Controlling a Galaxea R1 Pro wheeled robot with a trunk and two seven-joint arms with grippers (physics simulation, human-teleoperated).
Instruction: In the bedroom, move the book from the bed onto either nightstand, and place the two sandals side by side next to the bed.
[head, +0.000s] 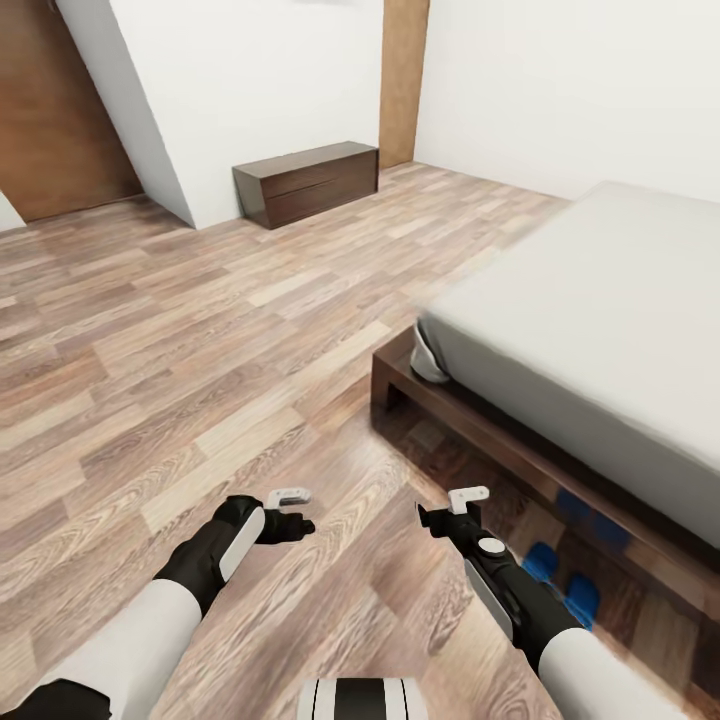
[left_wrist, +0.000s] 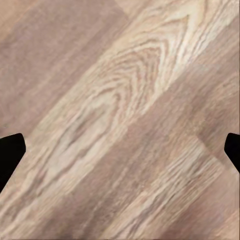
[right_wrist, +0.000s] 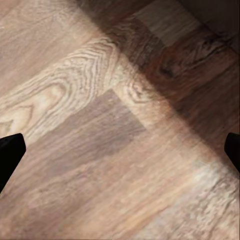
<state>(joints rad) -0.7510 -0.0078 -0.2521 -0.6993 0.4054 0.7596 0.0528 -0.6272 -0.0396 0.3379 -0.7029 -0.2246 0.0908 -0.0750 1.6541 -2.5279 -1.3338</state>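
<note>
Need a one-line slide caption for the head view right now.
Both arms hover over the wood floor beside the bed, blue sandals near its frame by the right arm.

Bed (head: 600, 300): I see a large, low piece with a plain light-grey mattress on a dark-brown wooden frame, its near corner standing on the plank floor at the right of my head view.

Sandals (head: 560, 580): I count bright blue patches on the floor beside the bed frame's long side, close together, partly hidden behind my right arm, with a further dim blue patch in the shadow under the frame. I cannot tell their exact pose or whether they touch.

Bedroom: white walls, brown wood-plank floor.
</note>
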